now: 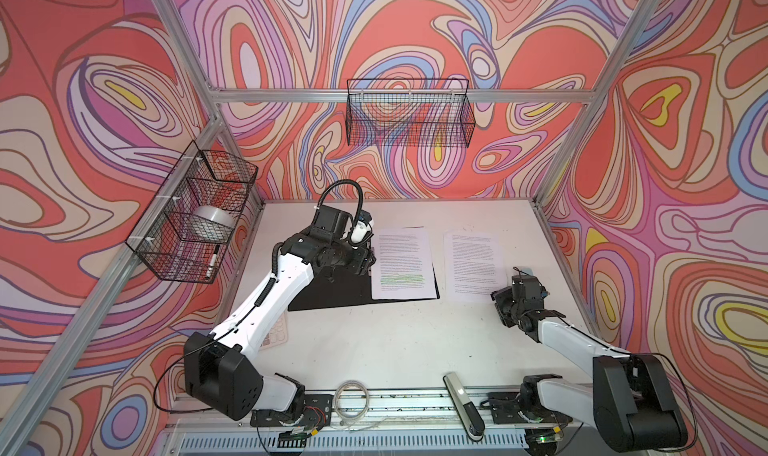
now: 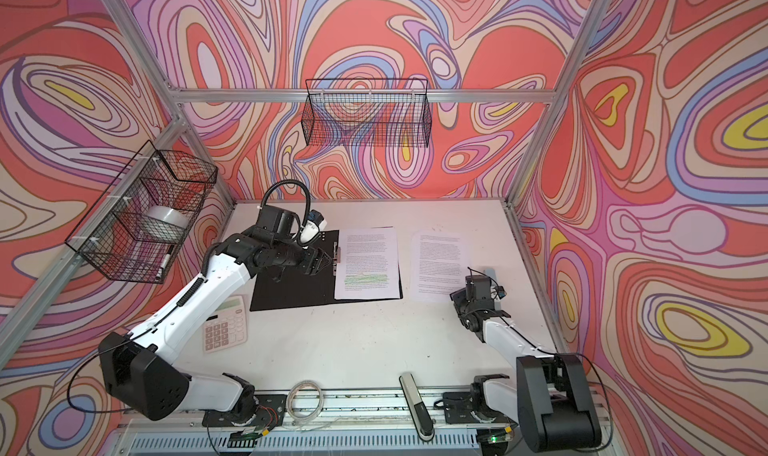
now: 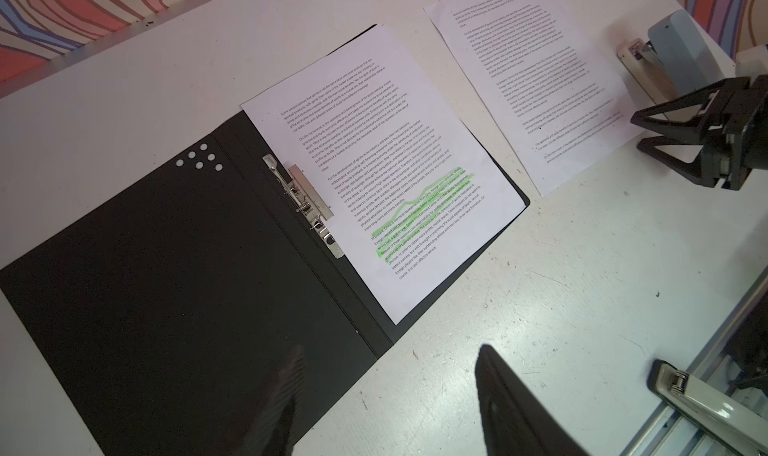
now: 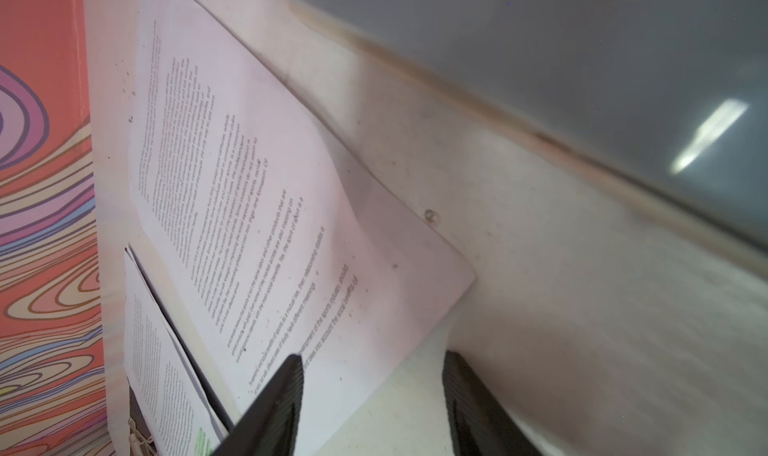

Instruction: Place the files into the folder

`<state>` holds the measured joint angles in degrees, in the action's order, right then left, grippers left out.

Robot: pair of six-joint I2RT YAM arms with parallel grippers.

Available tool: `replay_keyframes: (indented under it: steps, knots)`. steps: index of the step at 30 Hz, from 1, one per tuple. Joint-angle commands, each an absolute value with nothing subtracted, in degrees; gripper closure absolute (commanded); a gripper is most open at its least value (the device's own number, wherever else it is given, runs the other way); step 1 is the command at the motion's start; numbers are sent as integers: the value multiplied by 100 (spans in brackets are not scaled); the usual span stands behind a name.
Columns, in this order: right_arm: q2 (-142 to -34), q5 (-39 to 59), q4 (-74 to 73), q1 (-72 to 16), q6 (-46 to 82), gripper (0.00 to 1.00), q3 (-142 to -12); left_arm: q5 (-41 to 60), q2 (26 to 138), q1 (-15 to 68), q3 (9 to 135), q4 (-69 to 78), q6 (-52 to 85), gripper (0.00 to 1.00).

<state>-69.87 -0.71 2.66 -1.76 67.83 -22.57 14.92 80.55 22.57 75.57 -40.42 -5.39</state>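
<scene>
The folder [image 1: 332,296] [image 2: 291,292] [image 3: 166,308] lies open on the table, black inside up, with its metal clip [image 3: 303,200] at the spine. One of the files, a sheet with green highlighting [image 1: 401,263] [image 2: 365,263] [image 3: 386,163], rests on the folder's right half. A second sheet [image 1: 471,263] [image 2: 440,263] [image 3: 532,84] [image 4: 257,209] lies on the bare table to the right. My left gripper [image 1: 370,263] [image 2: 326,263] [image 3: 390,350] hovers open over the folder's spine, holding nothing. My right gripper [image 1: 498,298] [image 2: 455,298] [image 4: 374,356] is open at the loose sheet's near right corner, one finger over the paper.
A calculator [image 2: 224,327] sits left of the folder, partly under my left arm. A grey hole punch lies by the right wall beyond my right gripper. A stapler [image 1: 463,406] and a cable coil [image 1: 352,398] lie on the front rail. Wire baskets [image 1: 195,213] [image 1: 409,113] hang on the walls.
</scene>
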Motion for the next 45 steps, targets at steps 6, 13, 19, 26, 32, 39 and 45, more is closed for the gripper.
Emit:
replay_keyframes:
  steps: [6,13,19,26,32,39,45]
  knots:
    - [-7563,-357,-76,-97,6932,49,-2371,1370,7897,2285,7436,-4024,-686,34]
    - [-7429,-417,-202,-97,6919,74,-2338,1366,7866,2282,7436,-3982,-667,34]
    - [-6964,-531,23,-97,6746,96,-2351,1355,7875,2285,7475,-3957,-654,34]
    - [-6646,-413,552,-97,6401,100,-2729,1469,7948,2283,7624,-3986,-399,33]
    - [-6377,-102,766,-97,6308,100,-2960,2139,8352,2281,7848,-4119,458,30]
    - [-6706,-38,1229,-97,6443,65,-3060,2418,8763,2285,8158,-4183,678,30]
    - [-7159,-52,1002,-97,6505,55,-2922,2358,8724,2285,8035,-4186,573,30]
